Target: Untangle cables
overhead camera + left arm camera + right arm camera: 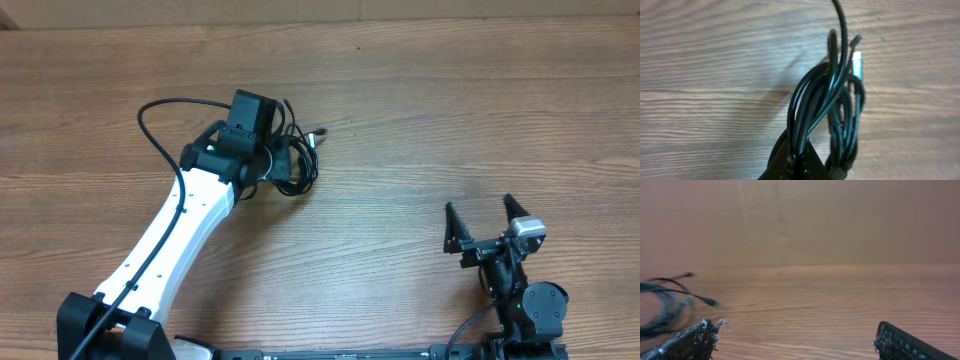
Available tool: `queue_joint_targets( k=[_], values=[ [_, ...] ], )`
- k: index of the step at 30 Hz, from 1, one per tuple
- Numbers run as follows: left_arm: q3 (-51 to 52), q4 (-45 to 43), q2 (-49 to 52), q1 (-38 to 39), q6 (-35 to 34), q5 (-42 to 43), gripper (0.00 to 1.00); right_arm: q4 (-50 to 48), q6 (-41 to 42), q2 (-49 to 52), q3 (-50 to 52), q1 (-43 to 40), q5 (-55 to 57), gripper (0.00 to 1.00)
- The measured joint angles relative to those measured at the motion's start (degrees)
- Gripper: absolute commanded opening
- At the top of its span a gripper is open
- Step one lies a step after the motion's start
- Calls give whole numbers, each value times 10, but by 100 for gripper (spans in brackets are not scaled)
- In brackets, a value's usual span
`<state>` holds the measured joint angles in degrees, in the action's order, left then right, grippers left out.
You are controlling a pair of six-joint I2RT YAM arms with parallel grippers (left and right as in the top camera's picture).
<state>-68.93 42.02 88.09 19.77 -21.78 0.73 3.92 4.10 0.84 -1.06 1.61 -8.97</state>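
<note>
1. Clamping one side of the bundle, the left gripper (796, 165) is pinched shut on the cables (832, 105), which sit upper left of centre in the overhead view, over the table (450, 110).
2. Nothing looks separated yet: the cords loop through one another in a single clump, with plug ends sticking out.
3. At lower right the right gripper (487, 222) is spread wide and empty, well apart from the bundle.
4. Nearly all the untangling appears left to do.

Robotics lab — wood-grain table (450, 120), mounted white arm (180, 240).
</note>
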Motion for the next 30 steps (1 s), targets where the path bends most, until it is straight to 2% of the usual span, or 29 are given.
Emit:
queue_joint_targets(
  k=[3, 9, 12, 15, 19, 24, 30],
  values=[
    [0, -12, 0, 0, 29, 52, 4, -6, 101, 0, 0, 0, -80, 100],
    [0, -47, 0, 0, 117, 188, 4, -15, 406, 0, 0, 0, -274, 100],
    [0, -55, 0, 0, 147, 245, 4, -43, 487, 0, 0, 0, -307, 99],
    [0, -61, 0, 0, 163, 293, 4, -69, 525, 0, 0, 0, -321, 90],
    [0, -67, 0, 0, 173, 367, 4, -69, 571, 0, 0, 0, -326, 83],
    [0, -90, 0, 0, 177, 463, 4, -69, 640, 29, 0, 0, -325, 79],
    [0, -121, 0, 0, 170, 558, 4, -70, 673, 108, 0, 0, -320, 75]
  ],
)
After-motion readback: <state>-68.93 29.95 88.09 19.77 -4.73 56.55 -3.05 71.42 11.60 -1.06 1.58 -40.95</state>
